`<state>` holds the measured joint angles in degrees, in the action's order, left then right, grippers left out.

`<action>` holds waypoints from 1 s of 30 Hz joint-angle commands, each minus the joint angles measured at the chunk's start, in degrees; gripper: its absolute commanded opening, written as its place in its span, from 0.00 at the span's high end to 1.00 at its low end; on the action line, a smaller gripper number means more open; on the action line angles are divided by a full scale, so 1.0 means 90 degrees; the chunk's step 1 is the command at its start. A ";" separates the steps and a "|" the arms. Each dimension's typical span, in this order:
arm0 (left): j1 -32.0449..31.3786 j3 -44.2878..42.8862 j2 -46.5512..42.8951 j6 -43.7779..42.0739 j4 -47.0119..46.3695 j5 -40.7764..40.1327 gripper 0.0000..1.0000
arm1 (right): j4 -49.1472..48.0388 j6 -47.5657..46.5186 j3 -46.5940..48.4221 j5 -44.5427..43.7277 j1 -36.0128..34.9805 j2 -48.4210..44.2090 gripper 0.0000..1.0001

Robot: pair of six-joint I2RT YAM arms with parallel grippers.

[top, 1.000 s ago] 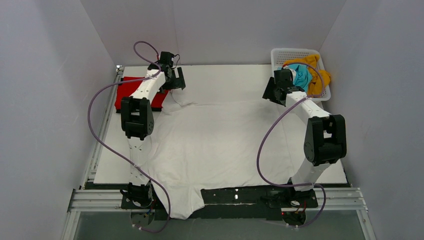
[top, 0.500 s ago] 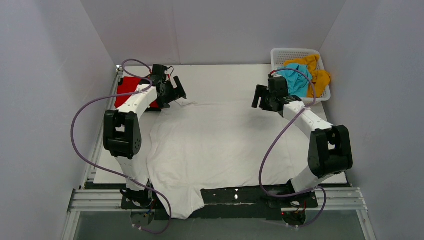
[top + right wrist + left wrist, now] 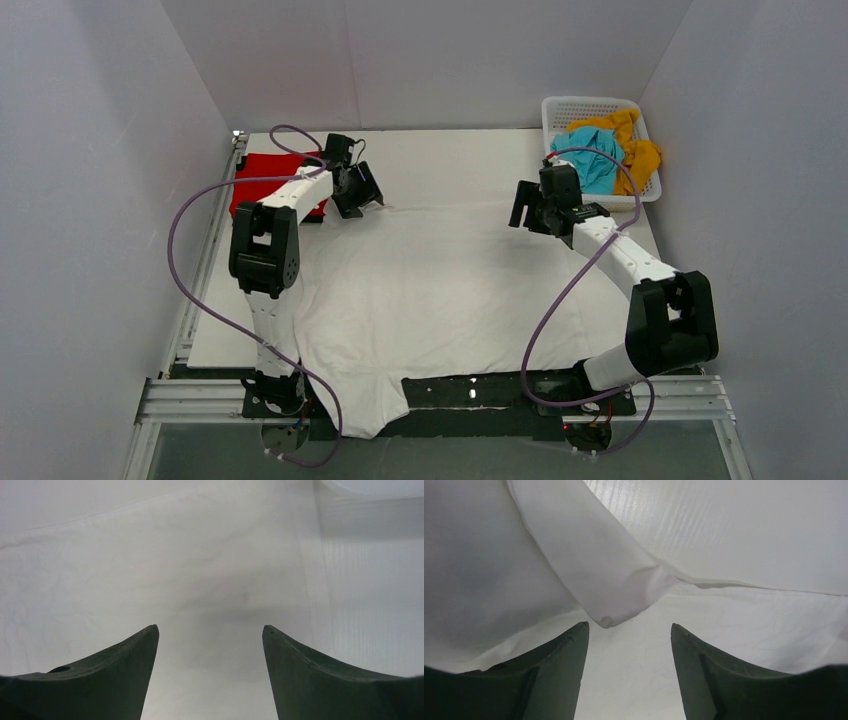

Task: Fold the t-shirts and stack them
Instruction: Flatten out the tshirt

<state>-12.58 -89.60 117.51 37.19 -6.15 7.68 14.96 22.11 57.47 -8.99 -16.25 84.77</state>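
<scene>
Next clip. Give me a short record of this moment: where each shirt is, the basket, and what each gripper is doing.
white shirt: spread on the table, one end hanging over the near edge
red shirt: folded, far left of the table
basket: far right corner
teal shirt: crumpled in the basket
mustard shirt: crumpled in the basket
left gripper: open, at the white shirt's far left corner, a turned-over flap just ahead of its tips
right gripper: open, over the white shirt's far right edge, holding nothing

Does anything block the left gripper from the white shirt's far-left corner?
Nothing visible does. The left gripper hangs open right over the white t-shirt, whose turned-over corner lies bare just ahead of the gripper's fingertips.
</scene>
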 commanded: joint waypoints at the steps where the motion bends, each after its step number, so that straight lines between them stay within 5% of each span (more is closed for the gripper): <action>1: -0.0102 -0.0241 0.0074 -0.0069 0.0645 -0.0217 0.46 | 0.0124 0.0069 -0.0192 -0.0402 -0.0011 -0.0416 0.17; 12: -0.0211 -0.1341 0.0629 -0.0473 0.1584 -0.1105 0.84 | 0.0291 0.0086 -0.0467 -0.0668 -0.0011 -0.0642 0.17; 14: -0.0204 -0.1682 0.0869 -0.0603 0.1810 -0.1272 1.00 | 0.0323 0.0069 -0.0481 -0.0713 -0.0011 -0.0678 0.17; 23: -0.0208 -0.2543 0.1619 -0.1301 0.1580 -0.1144 1.00 | 0.0396 0.0011 -0.0538 -0.0876 -0.0011 -0.0817 0.17; 30: -0.0306 -0.4220 0.2994 -0.1464 0.1327 -0.0443 1.00 | 0.0732 -0.0022 -0.0523 -0.1039 -0.0011 -0.1011 0.17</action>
<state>-14.41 -120.03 139.46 26.39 3.66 -0.91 19.73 22.31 53.43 -16.10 -16.25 78.65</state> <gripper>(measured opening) 0.007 0.829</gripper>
